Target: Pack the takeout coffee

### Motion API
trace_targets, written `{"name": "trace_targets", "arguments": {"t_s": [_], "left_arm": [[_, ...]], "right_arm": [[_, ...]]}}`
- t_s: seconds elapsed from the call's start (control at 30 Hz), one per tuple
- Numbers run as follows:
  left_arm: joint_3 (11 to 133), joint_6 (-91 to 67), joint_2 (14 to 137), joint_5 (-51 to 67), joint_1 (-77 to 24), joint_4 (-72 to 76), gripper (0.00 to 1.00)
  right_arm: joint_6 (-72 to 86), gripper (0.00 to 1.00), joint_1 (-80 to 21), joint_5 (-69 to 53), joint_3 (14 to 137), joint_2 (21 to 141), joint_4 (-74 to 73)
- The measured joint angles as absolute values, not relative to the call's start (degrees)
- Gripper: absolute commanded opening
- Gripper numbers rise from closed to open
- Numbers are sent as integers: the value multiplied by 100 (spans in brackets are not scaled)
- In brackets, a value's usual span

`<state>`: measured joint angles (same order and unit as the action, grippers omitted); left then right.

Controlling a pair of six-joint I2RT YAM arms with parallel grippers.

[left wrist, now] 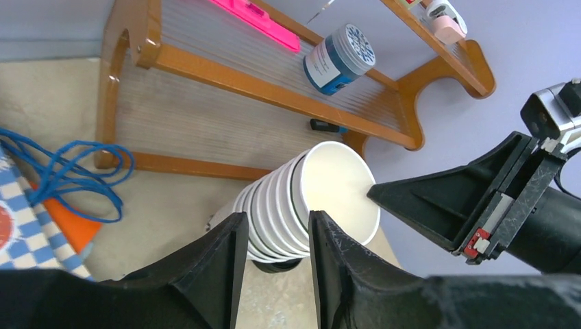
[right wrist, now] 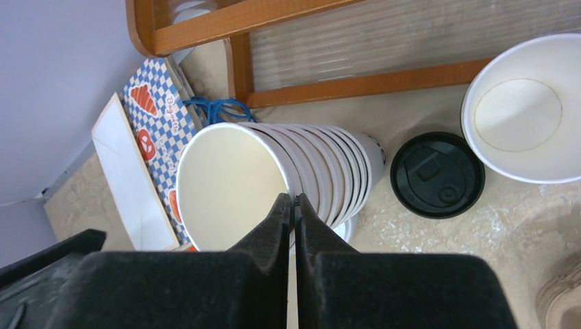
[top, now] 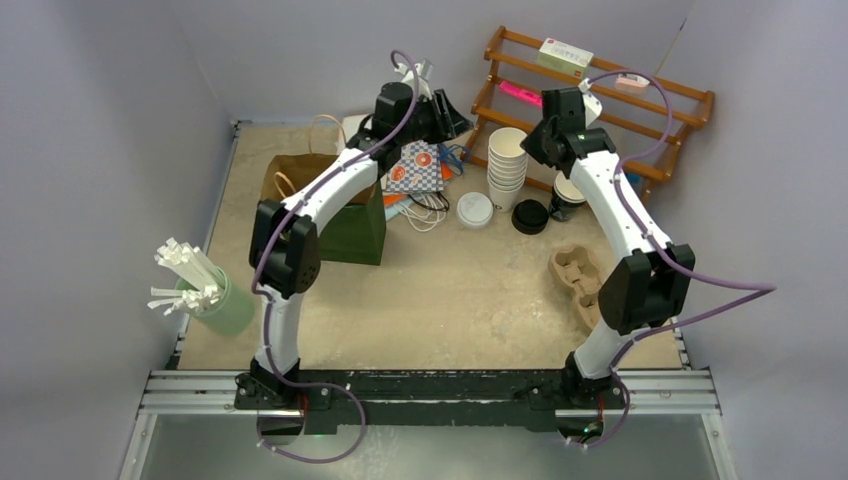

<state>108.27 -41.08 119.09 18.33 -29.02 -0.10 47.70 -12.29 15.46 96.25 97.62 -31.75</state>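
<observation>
The takeout coffee cup (top: pixel 566 200) is a dark paper cup standing open, with no lid on it, right of a black lid (top: pixel 529 216). The right wrist view shows its white inside (right wrist: pixel 521 103). A stack of plain white cups (top: pixel 507 162) stands between my grippers. My right gripper (right wrist: pixel 294 200) is shut, its tips at the rim of the stack's top cup (right wrist: pixel 233 185). I cannot tell whether the rim is pinched. My left gripper (left wrist: pixel 277 226) is open and empty, hovering left of the stack (left wrist: pixel 301 199). A loose white lid (top: pixel 474 210) lies in front of the stack.
A wooden rack (top: pixel 600 90) holding small items lines the back right. A paper bag (top: pixel 300 175), green outside and brown inside, stands at the left. A checkered packet (top: pixel 415 168), a cardboard cup carrier (top: pixel 578 275) and a green cup of stirrers (top: pixel 215 300) are on the table.
</observation>
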Motion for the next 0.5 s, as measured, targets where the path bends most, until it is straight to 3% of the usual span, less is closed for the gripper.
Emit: {"name": "trace_targets", "arguments": {"t_s": [0.5], "left_arm": [[10951,-5260,12785,2447,-2995,207,37]], "right_arm": [[4950,0,-1160,1374,9297,9564,-2921]]}}
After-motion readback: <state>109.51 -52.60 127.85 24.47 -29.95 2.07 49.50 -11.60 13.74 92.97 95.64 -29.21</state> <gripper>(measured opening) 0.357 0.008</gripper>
